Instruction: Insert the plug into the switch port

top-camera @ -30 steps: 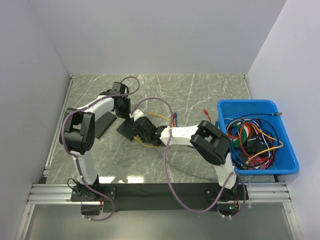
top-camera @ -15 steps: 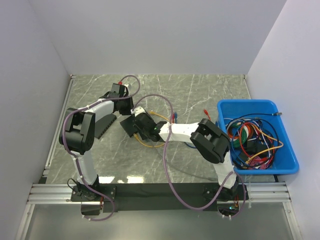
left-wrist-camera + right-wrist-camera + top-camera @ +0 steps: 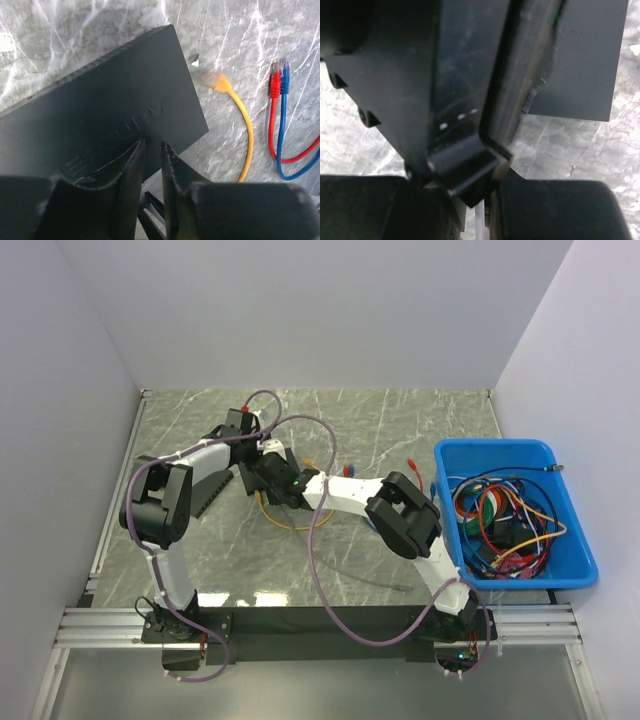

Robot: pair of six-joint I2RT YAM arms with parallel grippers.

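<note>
The switch (image 3: 100, 110) is a flat black box with raised lettering; in the top view (image 3: 248, 483) it lies between the two grippers. My left gripper (image 3: 152, 150) is slightly open over its near edge, and it shows in the top view (image 3: 252, 452) at the switch's far side. My right gripper (image 3: 481, 200) is pressed up against a black body with small white dots (image 3: 460, 75). Its fingers are shut and a thin whitish cable (image 3: 480, 220) runs between them. The plug itself is hidden. In the top view the right gripper (image 3: 268, 474) touches the switch from the right.
A loose yellow cable (image 3: 245, 130) with its plug, a red plug (image 3: 274, 82) and a blue plug (image 3: 285, 80) lie right of the switch. A ribbed black block (image 3: 205, 490) lies to the left. A grey cable (image 3: 375, 582) trails near the front. A blue bin (image 3: 500, 452) of cables stands right.
Both grippers and the switch have shifted toward the back of the table. The right arm has stretched further left, closing on the switch.
</note>
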